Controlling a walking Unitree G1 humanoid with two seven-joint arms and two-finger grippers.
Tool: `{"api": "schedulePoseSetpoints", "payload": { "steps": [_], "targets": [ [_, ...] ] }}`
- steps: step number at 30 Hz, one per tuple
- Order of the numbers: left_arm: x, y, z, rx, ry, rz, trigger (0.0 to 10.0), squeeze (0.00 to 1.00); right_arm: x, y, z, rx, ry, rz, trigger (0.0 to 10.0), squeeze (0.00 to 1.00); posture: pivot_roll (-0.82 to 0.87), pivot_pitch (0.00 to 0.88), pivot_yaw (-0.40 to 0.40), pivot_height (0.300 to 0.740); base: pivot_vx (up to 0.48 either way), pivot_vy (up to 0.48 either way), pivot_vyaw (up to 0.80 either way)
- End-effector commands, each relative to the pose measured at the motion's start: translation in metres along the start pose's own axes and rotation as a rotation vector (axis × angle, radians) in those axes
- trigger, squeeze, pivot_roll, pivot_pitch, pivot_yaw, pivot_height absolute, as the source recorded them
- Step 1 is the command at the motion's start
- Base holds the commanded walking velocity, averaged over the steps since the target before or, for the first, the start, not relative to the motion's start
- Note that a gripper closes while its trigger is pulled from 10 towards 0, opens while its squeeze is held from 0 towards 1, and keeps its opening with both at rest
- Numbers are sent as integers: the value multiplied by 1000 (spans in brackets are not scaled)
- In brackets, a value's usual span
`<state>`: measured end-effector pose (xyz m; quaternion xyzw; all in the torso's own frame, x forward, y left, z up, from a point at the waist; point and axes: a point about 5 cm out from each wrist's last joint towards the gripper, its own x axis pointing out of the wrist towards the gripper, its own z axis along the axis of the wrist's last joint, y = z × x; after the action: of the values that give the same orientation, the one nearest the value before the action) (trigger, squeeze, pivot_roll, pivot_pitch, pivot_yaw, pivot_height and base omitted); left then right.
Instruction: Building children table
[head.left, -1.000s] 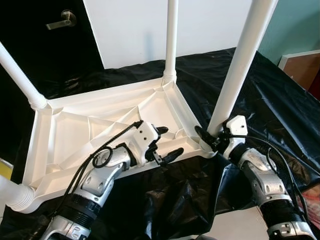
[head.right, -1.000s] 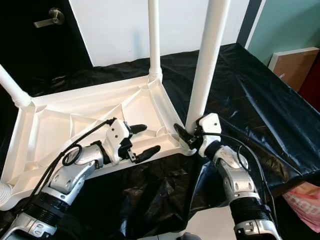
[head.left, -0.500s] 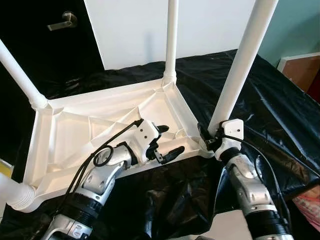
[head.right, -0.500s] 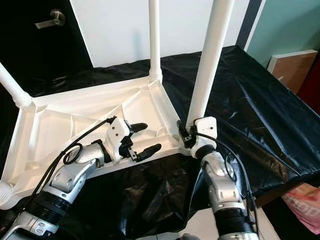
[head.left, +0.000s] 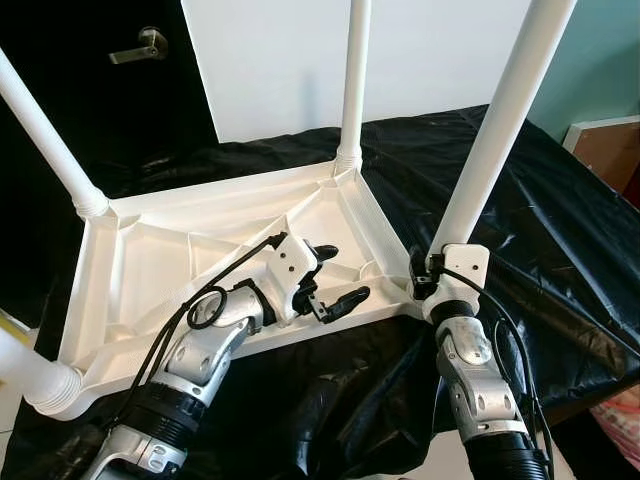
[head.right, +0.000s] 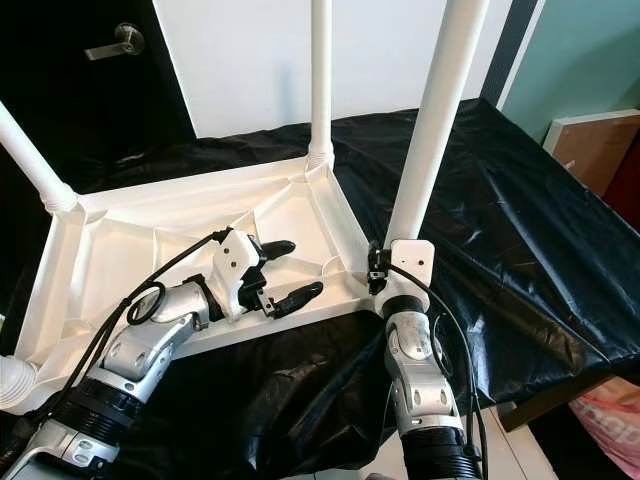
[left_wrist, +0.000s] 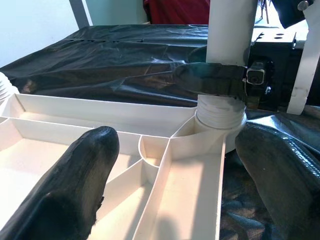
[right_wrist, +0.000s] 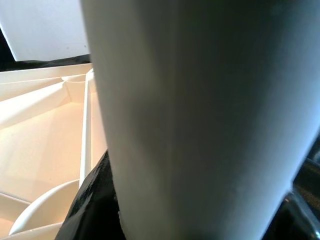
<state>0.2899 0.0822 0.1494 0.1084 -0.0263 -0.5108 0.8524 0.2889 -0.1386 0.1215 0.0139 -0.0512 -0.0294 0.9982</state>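
Note:
The white plastic children's table (head.left: 150, 260) lies upside down on a black sheet, with its legs pointing up. My left gripper (head.left: 340, 273) hovers open over the ribbed underside near the front rim, holding nothing; its fingers (left_wrist: 75, 185) frame the near-right corner socket (left_wrist: 220, 117). My right gripper (head.left: 419, 276) is shut around the base of the near-right leg (head.left: 495, 130), just above that socket. In the right wrist view the leg (right_wrist: 190, 115) sits between the black fingers (right_wrist: 92, 205). In the left wrist view one right finger wraps around the leg (left_wrist: 227, 30).
The black plastic sheet (head.left: 560, 230) covers the work surface and drops off at the front and right edges. A dark door with a lever handle (head.left: 140, 46) is at the back left and a white panel (head.left: 280, 60) behind. A brown board (head.left: 605, 145) and a pink bag (head.left: 620, 425) are at the right.
My right arm swung in from the right to stand in front of the near-right leg, and its fingers closed around the leg's base. The left gripper stayed put; the camera shifted slightly.

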Motion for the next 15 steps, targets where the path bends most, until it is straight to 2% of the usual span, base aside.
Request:
{"api": "schedulePoseSetpoints", "payload": {
  "steps": [1, 4, 5, 8, 9, 10, 15],
  "targets": [
    [0, 0, 0, 2, 1, -44, 10000, 0, -4, -3, -7, 19, 34, -10, 10000, 0, -34, 0, 8, 740, 0, 0, 0],
    [0, -1, -1, -1, 1, -44, 10000, 0, -4, -2, -4, 10, 20, -6, 10000, 0, -32, 0, 7, 740, 0, 0, 0],
    [-1, -2, -1, -2, 1, -45, 10000, 0, -4, -2, -3, 6, 18, -8, 10000, 286, -30, 0, 8, 740, 0, 0, 0],
    [-1, -2, -2, -2, 2, -45, 10000, 0, -4, -3, -3, 4, 16, -9, 10000, 286, -30, 0, 8, 740, 0, 0, 0],
    [-1, -2, -2, -2, 2, -46, 10000, 0, -3, -4, -2, 3, 14, -9, 10000, 941, -30, 0, 8, 740, 0, 0, 0],
    [-1, -3, -2, -4, 2, -47, 10000, 0, -3, -7, 0, 8, -1, 11, 10000, 1000, -29, 0, 10, 740, 0, 0, 0],
    [-1, -5, -3, -7, 3, -55, 10000, 0, 0, -17, 9, 7, -51, 92, 10000, 1000, -34, 0, 16, 740, 0, 0, 0]
  ]
}}
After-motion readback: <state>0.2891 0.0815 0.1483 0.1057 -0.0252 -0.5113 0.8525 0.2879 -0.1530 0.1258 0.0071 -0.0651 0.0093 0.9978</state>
